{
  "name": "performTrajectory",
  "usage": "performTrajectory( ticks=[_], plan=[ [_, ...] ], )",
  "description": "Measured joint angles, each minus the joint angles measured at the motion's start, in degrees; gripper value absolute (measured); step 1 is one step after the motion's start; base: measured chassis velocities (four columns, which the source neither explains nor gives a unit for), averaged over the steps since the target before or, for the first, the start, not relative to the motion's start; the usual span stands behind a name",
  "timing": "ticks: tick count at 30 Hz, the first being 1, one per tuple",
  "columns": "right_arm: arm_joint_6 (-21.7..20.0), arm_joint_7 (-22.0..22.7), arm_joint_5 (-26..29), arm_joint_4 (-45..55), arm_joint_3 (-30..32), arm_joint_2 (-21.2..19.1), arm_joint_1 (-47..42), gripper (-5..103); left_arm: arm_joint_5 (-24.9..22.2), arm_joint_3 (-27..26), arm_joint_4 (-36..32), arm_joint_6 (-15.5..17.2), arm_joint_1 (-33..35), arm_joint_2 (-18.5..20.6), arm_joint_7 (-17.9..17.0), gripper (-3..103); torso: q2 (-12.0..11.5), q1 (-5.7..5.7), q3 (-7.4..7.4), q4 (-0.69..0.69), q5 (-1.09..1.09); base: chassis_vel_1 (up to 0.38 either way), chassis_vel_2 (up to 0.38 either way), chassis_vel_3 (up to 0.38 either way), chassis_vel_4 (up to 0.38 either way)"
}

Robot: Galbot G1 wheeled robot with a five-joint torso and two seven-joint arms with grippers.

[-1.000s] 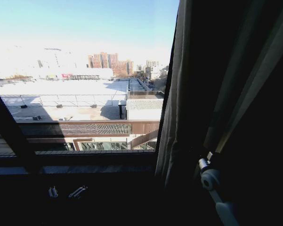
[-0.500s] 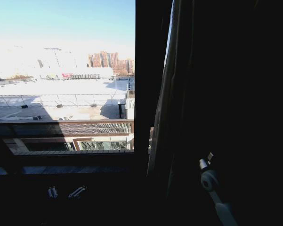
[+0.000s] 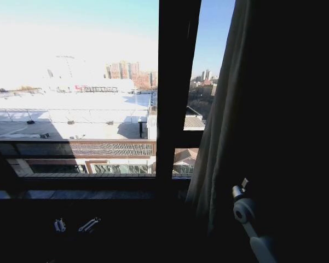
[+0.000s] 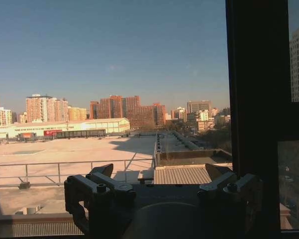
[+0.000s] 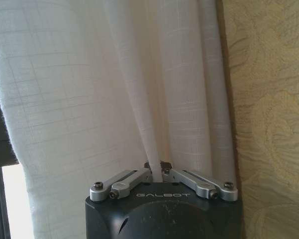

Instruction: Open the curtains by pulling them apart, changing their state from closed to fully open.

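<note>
Window view wider than before; right gripper [image 5: 156, 168] clamped on curtain [image 5: 114, 84], left gripper [image 4: 161, 174] spread.

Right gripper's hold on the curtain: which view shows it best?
The right wrist view. There the right gripper has its jaws pinched on a pleat of the white curtain. The head view shows the curtain as a dark gathered panel with the arm low beside it. The left wrist view faces the window.

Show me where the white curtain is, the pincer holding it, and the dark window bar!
Sheer white pleated curtain [image 5: 89, 99]: right wrist view, on its broad folded cloth.
Right pincer [image 5: 155, 168]: right wrist view, at the fingertips shut on a pleat.
Dark vertical window frame bar [image 3: 172, 82]: head view, on its upper middle.
</note>
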Motion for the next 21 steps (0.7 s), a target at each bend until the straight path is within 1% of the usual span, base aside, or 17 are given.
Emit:
performTrajectory(
  ticks=[2, 10, 18, 20, 21],
  plan=[
    [-0.1, 1.4, 0.0, -0.7, 0.5, 0.2, 0.1, 0, 0.0, 0.0, 0.0, 0.0, 0.0, 0.0, 0.0, 100, 0.0, 0.00, 0.00, 0.00, 0.00, 0.000, 0.000, 0.000, 0.000],
    [-0.9, 3.9, 0.0, -3.6, 3.5, 0.2, 0.7, 0, 0.1, 0.1, 0.0, 0.0, 0.0, -0.1, 0.1, 100, 0.0, 0.00, 0.00, 0.01, -0.06, 0.000, 0.000, 0.000, 0.000],
    [-1.1, 7.4, -0.1, -9.6, 10.1, -0.1, 1.8, 0, 0.1, 0.3, 0.0, 0.3, -0.3, -0.1, 0.1, 100, 0.0, 0.01, 0.00, 0.02, -0.05, 0.000, 0.000, 0.000, 0.000],
    [-1.1, 7.7, -0.1, -10.0, 10.6, -0.2, 1.9, 0, 0.1, 0.3, 0.0, 0.3, -0.3, -0.1, 0.1, 100, 0.0, 0.01, 0.00, 0.02, -0.05, 0.000, 0.000, 0.000, 0.000],
    [-1.1, 8.2, -0.1, -11.0, 11.8, -0.5, 1.9, 0, 0.1, 0.3, 0.0, 0.3, -0.3, -0.1, 0.1, 100, 0.0, 0.00, 0.00, 0.01, -0.05, 0.000, 0.000, 0.000, 0.000]
  ],
)
